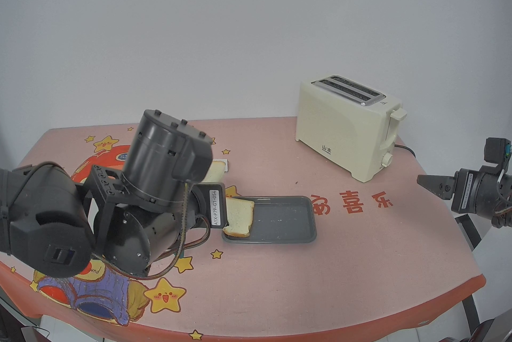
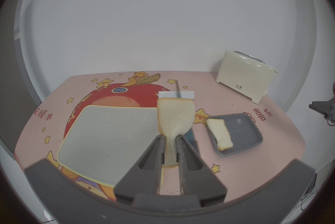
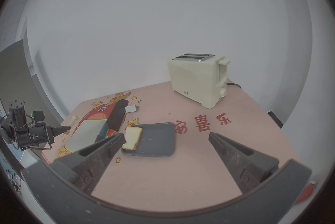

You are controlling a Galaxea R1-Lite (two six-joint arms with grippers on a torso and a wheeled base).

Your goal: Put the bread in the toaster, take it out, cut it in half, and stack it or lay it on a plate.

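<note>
My left gripper [image 2: 170,137] is shut on a half slice of bread [image 2: 175,116], held upright above the right edge of the pale cutting board [image 2: 104,137]. A second half slice [image 1: 238,217] lies at the left end of the grey tray [image 1: 288,223], also seen as bread [image 2: 220,134] on the tray [image 2: 244,130]. The cream toaster [image 1: 346,129] stands at the back right with both slots empty. My right gripper [image 3: 167,146] hangs open beyond the table's right side, its fingers [image 1: 433,183] pointing toward the table.
A long dark object [image 3: 115,118] lies beside the cutting board [image 3: 87,130], with a small white rectangle [image 2: 176,94] at its far end. The toaster's cord [image 1: 408,148] trails off behind it. Bare pink tabletop [image 1: 330,273] stretches in front of the tray.
</note>
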